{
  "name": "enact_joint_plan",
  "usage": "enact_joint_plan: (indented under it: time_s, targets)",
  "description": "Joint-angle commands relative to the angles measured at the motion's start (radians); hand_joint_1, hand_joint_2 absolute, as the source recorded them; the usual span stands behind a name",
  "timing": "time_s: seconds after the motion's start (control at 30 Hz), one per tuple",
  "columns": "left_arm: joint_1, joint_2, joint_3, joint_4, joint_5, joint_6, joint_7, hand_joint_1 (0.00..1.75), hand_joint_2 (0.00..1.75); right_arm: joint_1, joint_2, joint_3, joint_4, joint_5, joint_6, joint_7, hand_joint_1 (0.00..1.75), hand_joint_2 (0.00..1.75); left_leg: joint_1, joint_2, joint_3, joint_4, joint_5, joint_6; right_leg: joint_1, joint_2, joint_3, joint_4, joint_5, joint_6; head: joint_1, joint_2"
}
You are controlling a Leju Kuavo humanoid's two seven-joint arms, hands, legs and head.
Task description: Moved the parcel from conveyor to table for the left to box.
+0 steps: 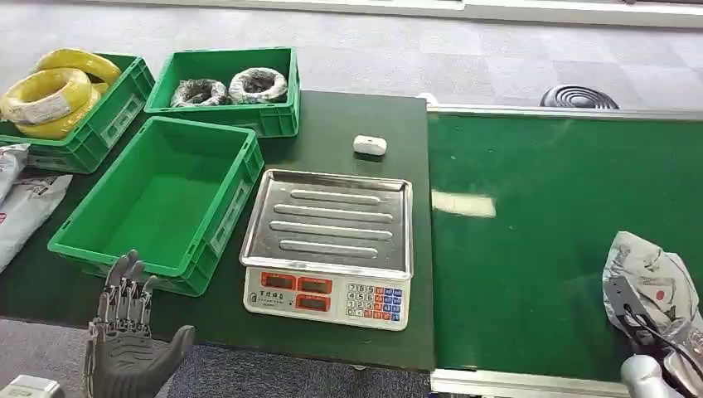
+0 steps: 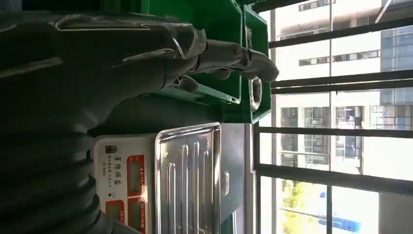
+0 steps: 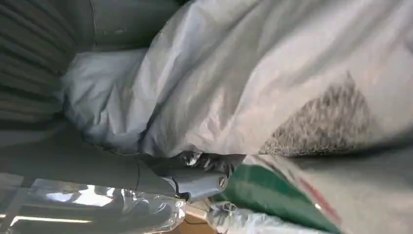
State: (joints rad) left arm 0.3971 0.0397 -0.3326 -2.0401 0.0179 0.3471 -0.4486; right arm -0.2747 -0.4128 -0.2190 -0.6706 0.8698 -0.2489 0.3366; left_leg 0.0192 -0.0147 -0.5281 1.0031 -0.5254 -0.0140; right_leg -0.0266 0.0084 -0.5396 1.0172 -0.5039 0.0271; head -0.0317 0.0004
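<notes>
Crumpled grey plastic mailer parcel is pressed right up against the right wrist camera, with the right hand clenched on it; thumb wraps under one fold. In the head view the parcel sits at the near right edge of the green conveyor belt, touching or barely off it, can't tell which. Left hand hovers released, fingers spread, just in front of the empty green plastic crate on the dark table. Steel-pan weighing scale with red displays stands between crate and belt.

Step looks like pickup: grasp made, transfer not yet done. Next move calls for a lift clear of the belt, then a carry across to the table within the left hand's reach. Risk: the slack bag slipping in the grip.
</notes>
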Motion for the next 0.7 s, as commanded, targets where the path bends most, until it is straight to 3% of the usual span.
enact_joint_plan:
  time_s: [0.03, 0.17, 0.3, 0.43, 0.7]
  targets:
    - [0.006, -0.005, 0.011, 0.010, -0.009, -0.004, 0.006, 0.00, 1.75, -0.041, 0.112, 0.015, -0.180, -0.081, -0.216, -0.218, 1.75, 1.75, 0.000, 0.006, 0.000, -0.001, 0.001, 0.000, 0.000, 0.004, -0.003, 0.000, 0.002, -0.002, 0.000, 0.000]
    - [-0.003, -0.018, 0.012, 0.021, -0.016, -0.022, 0.008, 0.00, 1.75, -0.070, 0.152, 0.079, -0.311, -0.164, -0.273, -0.342, 1.75, 1.75, 0.000, 0.009, -0.003, -0.002, 0.001, 0.000, 0.000, 0.008, -0.006, 0.001, 0.003, -0.003, 0.000, 0.000]
    - [-0.008, -0.017, -0.004, 0.038, -0.027, -0.033, -0.001, 0.00, 1.75, -0.107, 0.156, 0.199, -0.441, -0.189, -0.284, -0.364, 1.75, 1.75, -0.001, 0.009, -0.003, -0.001, 0.000, 0.000, -0.001, 0.007, -0.006, 0.002, 0.002, -0.002, 0.000, 0.000]
    - [-0.024, 0.001, -0.022, 0.063, -0.024, -0.044, -0.014, 0.00, 1.75, -0.135, 0.138, 0.304, -0.558, -0.135, -0.242, -0.319, 1.75, 1.75, -0.002, 0.012, -0.004, -0.001, 0.002, 0.001, -0.001, 0.009, -0.009, 0.003, 0.003, -0.003, 0.000, 0.000]
    - [-0.108, 0.008, -0.037, 0.120, -0.023, -0.112, -0.028, 0.00, 1.75, -0.239, 0.219, 0.563, -0.675, 0.122, -0.129, -0.337, 1.75, 1.75, -0.001, 0.010, -0.003, -0.003, 0.003, 0.001, 0.000, 0.008, -0.008, 0.002, 0.003, -0.004, 0.000, 0.000]
